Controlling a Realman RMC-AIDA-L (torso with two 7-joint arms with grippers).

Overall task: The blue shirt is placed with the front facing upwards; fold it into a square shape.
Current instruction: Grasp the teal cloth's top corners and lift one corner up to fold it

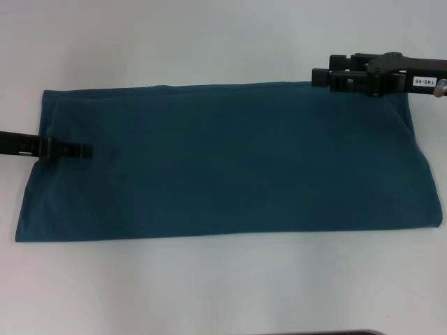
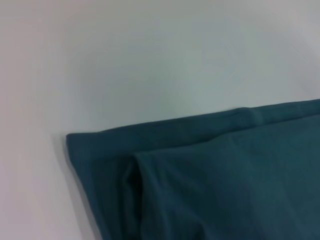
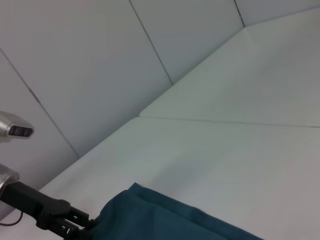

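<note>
Blue shirt [image 1: 230, 164] lying as a long folded band across the white table [image 1: 223, 293].

The left gripper [image 1: 82, 150] is resting on the shirt's left end, its fingers open; the right gripper [image 1: 320, 77] is hovering at the far right corner, and its fingers are open too.

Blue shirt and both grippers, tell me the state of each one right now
blue shirt: lying flat on the white table, folded into a long rectangle, plain side up, no lettering showing.
left gripper: low over the shirt's left end, just inside the edge.
right gripper: at the shirt's far right corner, over its back edge.
</note>
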